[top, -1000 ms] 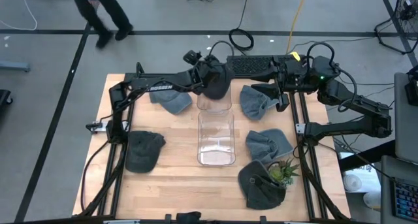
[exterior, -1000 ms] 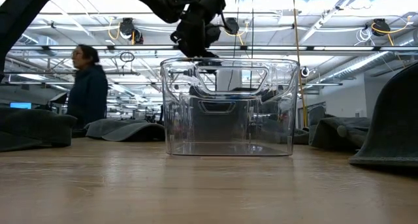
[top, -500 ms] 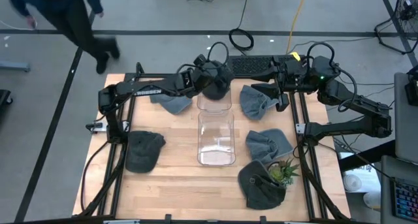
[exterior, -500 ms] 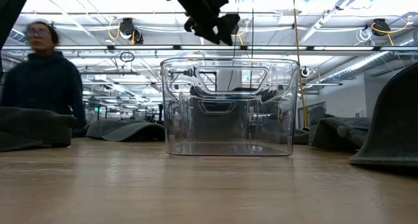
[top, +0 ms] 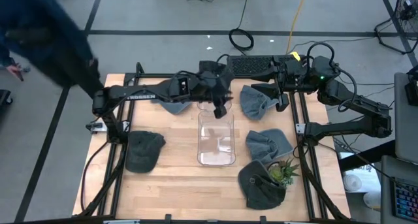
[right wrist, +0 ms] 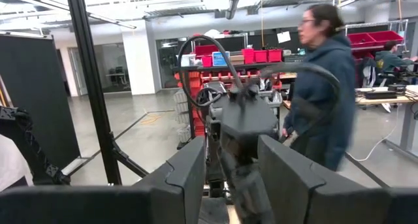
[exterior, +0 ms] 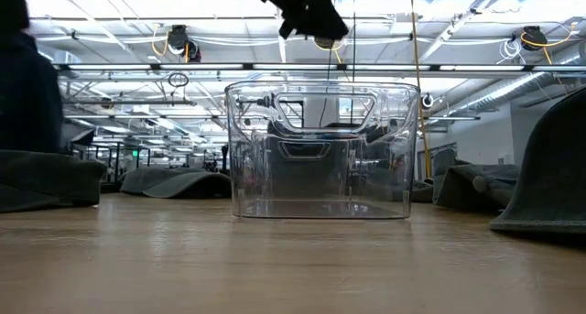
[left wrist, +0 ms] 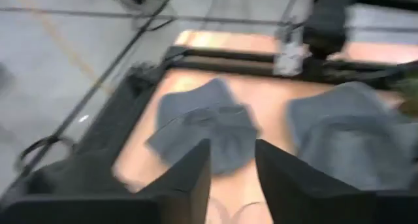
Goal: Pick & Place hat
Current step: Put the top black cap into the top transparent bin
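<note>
A clear plastic bin [top: 216,138] stands in the middle of the table with nothing in it. Several hats lie flat on the table around it: grey ones at the far left [top: 171,102], far right [top: 257,100] and right [top: 268,144], dark ones at the near left [top: 144,150] and near right [top: 260,187]. My left gripper [top: 220,108] hangs above the bin's far end, pointing toward the table's right and down, closing with nothing between its fingers [left wrist: 232,145]. My right gripper [right wrist: 232,145] waits raised at the far right, open and holding nothing.
A small potted plant [top: 285,172] stands beside the near-right dark hat. A keyboard [top: 255,65] lies past the table's far edge. A person [top: 49,38] moves on the floor beyond the far left corner. Bare wood shows between the bin and the hats.
My left gripper has risen and swung from the bin's far rim nearer and a little toward the table's right. It has tipped up from pointing down to slanting down. The person behind the table has walked leftward.
</note>
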Controlling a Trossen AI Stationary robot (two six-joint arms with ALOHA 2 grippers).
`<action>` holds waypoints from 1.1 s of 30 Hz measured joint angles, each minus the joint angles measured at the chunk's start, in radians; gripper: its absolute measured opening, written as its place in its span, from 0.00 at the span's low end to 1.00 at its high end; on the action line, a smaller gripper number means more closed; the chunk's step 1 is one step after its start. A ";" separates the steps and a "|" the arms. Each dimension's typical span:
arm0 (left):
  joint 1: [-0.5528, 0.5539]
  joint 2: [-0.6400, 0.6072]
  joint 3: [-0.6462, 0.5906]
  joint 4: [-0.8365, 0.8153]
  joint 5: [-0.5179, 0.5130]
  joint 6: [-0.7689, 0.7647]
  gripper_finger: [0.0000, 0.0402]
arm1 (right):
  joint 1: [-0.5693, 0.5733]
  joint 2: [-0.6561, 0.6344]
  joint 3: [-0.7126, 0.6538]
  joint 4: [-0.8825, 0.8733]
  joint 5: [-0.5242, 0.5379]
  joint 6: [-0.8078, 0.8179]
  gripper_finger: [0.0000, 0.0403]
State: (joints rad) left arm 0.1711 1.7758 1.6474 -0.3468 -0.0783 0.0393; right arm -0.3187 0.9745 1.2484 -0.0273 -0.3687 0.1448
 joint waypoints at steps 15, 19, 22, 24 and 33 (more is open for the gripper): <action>-0.080 -0.146 0.000 -0.147 0.023 -0.029 0.01 | 0.000 0.000 0.000 -0.003 0.005 -0.013 0.32; -0.121 -0.240 0.001 -0.291 -0.064 -0.009 0.01 | 0.000 0.000 0.000 -0.002 0.005 -0.037 0.32; -0.151 -0.307 0.000 -0.372 -0.102 -0.015 0.01 | -0.001 0.000 0.001 -0.005 0.006 -0.038 0.32; -0.177 -0.349 0.000 -0.420 -0.130 -0.024 0.00 | -0.001 0.000 0.001 -0.006 0.007 -0.055 0.32; -0.307 -0.486 0.000 -0.693 -0.193 -0.097 0.00 | -0.001 0.000 0.001 -0.008 0.006 -0.107 0.32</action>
State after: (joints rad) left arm -0.1357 1.2898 1.6478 -1.0398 -0.2710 -0.0577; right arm -0.3199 0.9745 1.2491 -0.0355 -0.3626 0.0380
